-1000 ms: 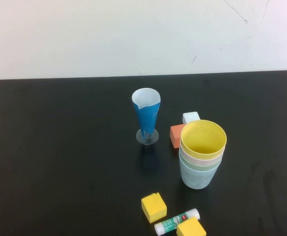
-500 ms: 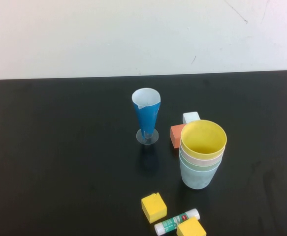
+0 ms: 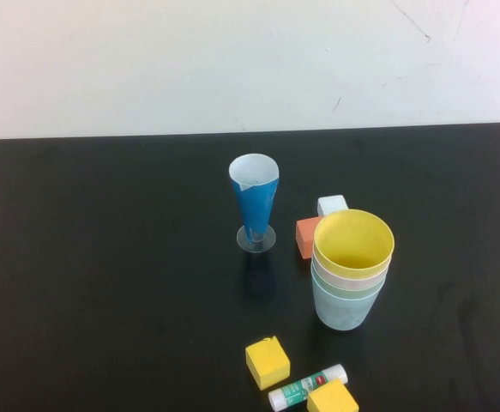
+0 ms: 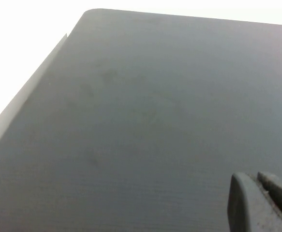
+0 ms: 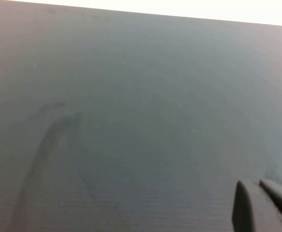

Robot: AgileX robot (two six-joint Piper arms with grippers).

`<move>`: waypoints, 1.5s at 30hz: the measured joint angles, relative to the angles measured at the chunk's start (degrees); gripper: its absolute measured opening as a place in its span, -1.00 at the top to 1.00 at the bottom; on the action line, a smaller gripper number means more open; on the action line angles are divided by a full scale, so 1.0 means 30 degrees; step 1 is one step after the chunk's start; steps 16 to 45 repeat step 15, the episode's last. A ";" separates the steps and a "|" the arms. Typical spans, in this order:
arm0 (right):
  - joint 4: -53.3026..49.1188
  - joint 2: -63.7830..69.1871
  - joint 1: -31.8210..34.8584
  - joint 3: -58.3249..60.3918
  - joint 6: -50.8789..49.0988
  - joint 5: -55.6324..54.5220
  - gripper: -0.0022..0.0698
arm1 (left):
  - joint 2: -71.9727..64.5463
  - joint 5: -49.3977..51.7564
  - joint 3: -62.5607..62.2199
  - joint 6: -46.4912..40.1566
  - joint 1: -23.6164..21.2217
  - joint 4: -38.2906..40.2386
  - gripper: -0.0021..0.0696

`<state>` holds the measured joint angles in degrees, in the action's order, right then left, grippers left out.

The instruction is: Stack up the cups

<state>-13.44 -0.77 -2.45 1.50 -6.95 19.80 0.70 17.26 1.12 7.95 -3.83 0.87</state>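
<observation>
Nothing has moved since the earlier frames – cups, blocks and grippers all keep their places. Left gripper (image 4: 257, 203) hangs over bare black table (image 3: 104, 257) near its left corner, fingers pressed together and holding nothing. Right gripper (image 5: 261, 205) is also pressed shut and empty, over an empty part of the same table; neither one appears in the high view.

Further out stands the stack of four tapered plastic cups (image 3: 351, 279) – yellow inside pink, inside pale green, inside light blue – upright at right of centre. Just behind it lie an orange block (image 3: 306, 237) and a white block (image 3: 333, 205). A tall blue cone cup on a clear foot (image 3: 255, 202) stands apart to the left. Two yellow cubes (image 3: 268, 361) and a glue stick (image 3: 308, 387) lie near the front edge.

Such tumblers are probably light, thin and a little slippery; I would pinch the rim wall gently. The stacking looks finished.
</observation>
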 joint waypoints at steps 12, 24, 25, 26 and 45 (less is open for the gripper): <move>0.0000 0.0000 0.0000 0.0000 0.0000 0.0000 0.95 | 0.0000 0.0000 0.0000 -0.0032 -0.0089 0.0348 0.95; 0.0000 0.0000 0.0000 0.0000 0.0000 0.0000 0.95 | 0.0000 0.0000 0.0000 -0.0032 -0.0089 0.0366 0.95; 0.0000 0.0000 0.0000 0.0000 0.0000 0.0000 0.95 | 0.0000 0.0000 0.0000 -0.0032 -0.0089 0.0366 0.95; 0.0000 0.0000 0.0000 0.0000 0.0000 0.0000 0.95 | 0.0000 0.0000 0.0000 -0.0032 -0.0089 0.0366 0.95; 0.0000 0.0000 0.0000 0.0000 0.0000 0.0000 0.95 | 0.0000 0.0000 0.0000 -0.0032 -0.0089 0.0366 0.95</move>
